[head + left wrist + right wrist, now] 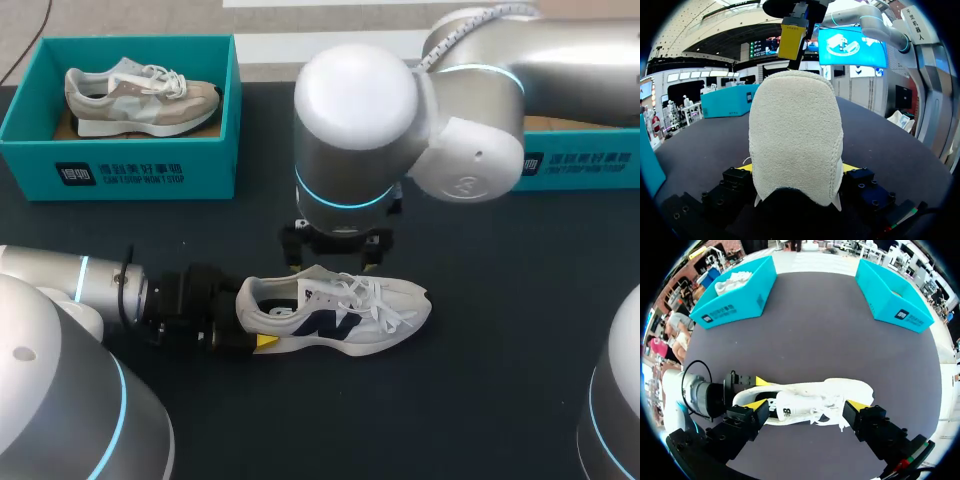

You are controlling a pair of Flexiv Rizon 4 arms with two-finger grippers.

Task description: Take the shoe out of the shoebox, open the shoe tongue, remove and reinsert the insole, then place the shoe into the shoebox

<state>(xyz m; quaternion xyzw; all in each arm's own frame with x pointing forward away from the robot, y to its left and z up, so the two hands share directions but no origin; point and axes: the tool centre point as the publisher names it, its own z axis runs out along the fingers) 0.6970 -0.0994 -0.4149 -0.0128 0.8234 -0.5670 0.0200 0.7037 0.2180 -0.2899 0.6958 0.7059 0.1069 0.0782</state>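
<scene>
Grips the heel of the white shoe (795,125) in the left pincer (796,166), fairly wide, with a yellow tip pressed against each side of the heel. Holds it low, sole down on the dark table (470,400), just near of the middle, heel to the left and toe to the right. Laces loose and tangled over the tongue; navy mark on the near flank; pale lining in the open collar.

Hovers above that same shoe with the right pincer (807,405), spread wide and holding nothing, one yellow tip over the collar, the other over the laces. Seems clear of the upper, though hard to judge from the wrist view. From the left wrist, shows one yellow finger (791,40) of the right pincer well above the heel.

Comes in low and level from the near left with the left arm (90,290), along the table. Enters from the far right with the right arm (400,110), wrist turned straight down over the shoe.

Farther out, at the far left: the left shoebox (120,165), teal, open, well apart from the white shoe. Inside it, a second shoe (140,95), grey and beige, sole down, toe to the right. At the far right, partly hidden behind the right arm: the right shoebox (580,165), teal too, also well apart; contents not to be made out.
</scene>
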